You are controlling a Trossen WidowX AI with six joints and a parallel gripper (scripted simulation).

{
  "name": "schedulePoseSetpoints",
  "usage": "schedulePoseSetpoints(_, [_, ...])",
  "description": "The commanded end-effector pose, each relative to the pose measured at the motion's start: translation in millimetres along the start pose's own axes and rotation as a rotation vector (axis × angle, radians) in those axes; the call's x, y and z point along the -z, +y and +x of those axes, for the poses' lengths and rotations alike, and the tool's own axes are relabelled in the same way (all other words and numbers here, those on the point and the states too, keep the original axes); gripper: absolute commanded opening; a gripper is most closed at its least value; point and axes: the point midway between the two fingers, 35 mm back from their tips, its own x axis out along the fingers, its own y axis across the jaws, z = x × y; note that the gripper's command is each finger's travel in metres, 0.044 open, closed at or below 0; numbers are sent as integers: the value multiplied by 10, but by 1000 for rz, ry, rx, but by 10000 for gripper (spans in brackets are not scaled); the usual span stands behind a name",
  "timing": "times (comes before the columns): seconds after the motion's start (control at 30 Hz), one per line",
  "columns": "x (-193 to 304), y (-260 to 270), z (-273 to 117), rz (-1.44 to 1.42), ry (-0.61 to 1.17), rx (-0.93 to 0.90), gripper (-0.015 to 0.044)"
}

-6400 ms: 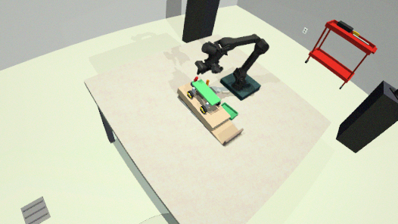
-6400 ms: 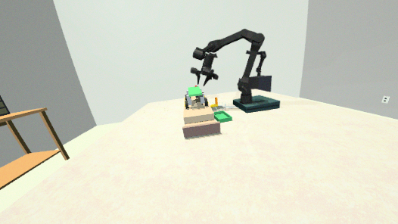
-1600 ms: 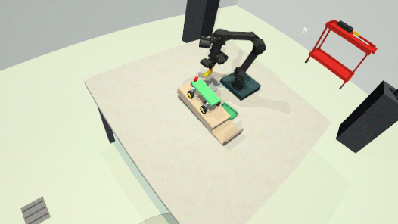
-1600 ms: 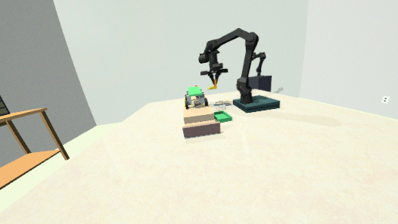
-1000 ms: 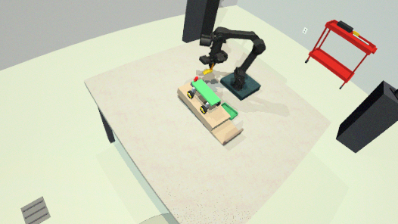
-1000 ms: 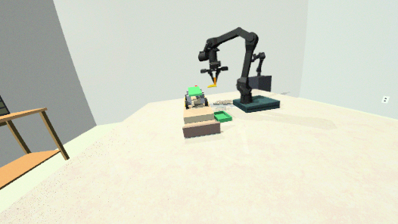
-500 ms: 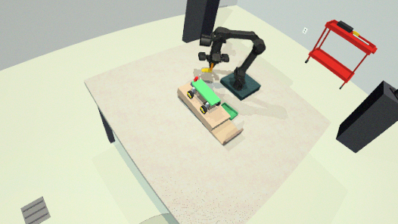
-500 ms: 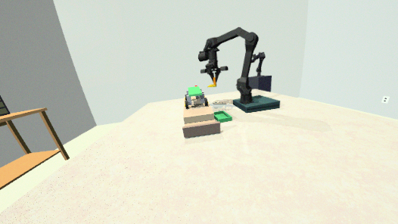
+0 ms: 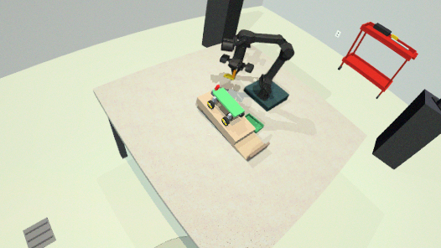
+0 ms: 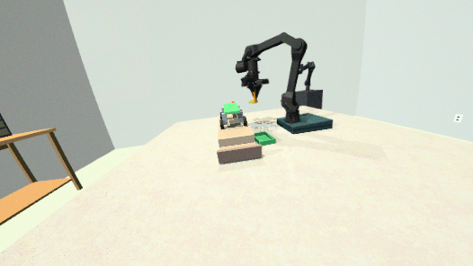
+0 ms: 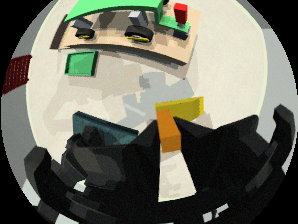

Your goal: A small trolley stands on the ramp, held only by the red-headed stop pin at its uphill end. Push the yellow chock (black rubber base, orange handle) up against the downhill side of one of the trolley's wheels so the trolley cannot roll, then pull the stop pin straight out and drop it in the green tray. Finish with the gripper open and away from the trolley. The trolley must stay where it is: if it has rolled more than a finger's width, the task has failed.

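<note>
My gripper is shut on the orange handle of the yellow chock. It holds the chock in the air, on the robot-base side of the ramp, near its uphill end. The chock's black base cannot be made out. The green-topped trolley stands on the ramp. The red-headed stop pin stands at its uphill end. The green tray lies beside the ramp.
The arm's dark base plate sits on the table, to the side of the ramp. A raised lip closes the ramp's downhill end. A red cart stands beyond the table.
</note>
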Motion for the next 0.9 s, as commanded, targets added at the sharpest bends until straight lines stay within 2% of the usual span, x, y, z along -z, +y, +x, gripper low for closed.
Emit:
schedulePoseSetpoints(0.0, [0, 4, 0, 160, 0, -4, 0])
schedulePoseSetpoints(0.33, [0, 3, 0, 480, 0, -5, 0])
schedulePoseSetpoints(0.87, [-175, 182, 14, 486, -1, -7, 0])
